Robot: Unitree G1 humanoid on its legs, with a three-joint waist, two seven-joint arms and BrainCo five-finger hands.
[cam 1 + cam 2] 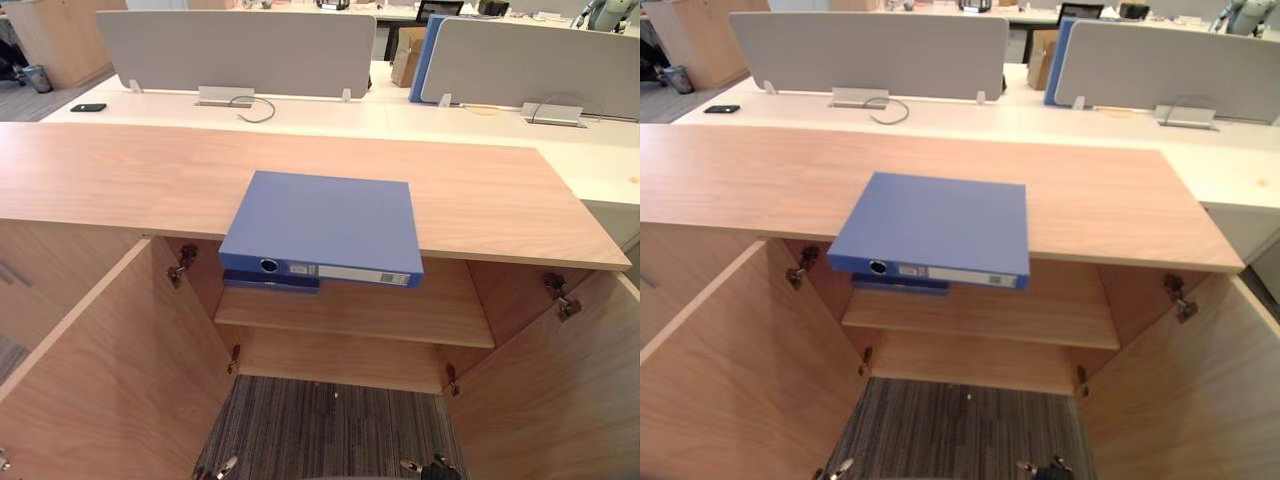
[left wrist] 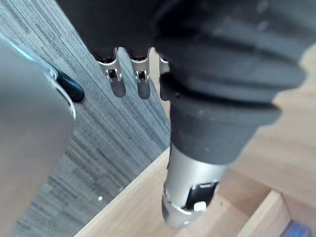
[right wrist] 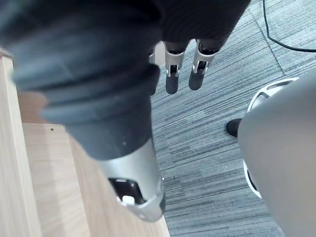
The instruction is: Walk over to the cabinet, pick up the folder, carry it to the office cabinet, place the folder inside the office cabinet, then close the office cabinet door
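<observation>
Pick-up step pending: your left hand and right hand hang empty, fingers straight; next, raise both to the folder overhanging the cabinet.

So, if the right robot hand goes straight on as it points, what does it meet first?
Most likely the grey carpet; the right robot hand hangs with straight fingers toward it, nothing between.

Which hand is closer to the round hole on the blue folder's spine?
Left. The left hand hangs low before the cabinet, nearly in line with the hole on the blue folder, at its spine's left end. The right hand hangs equally low, by the spine's right end.
</observation>
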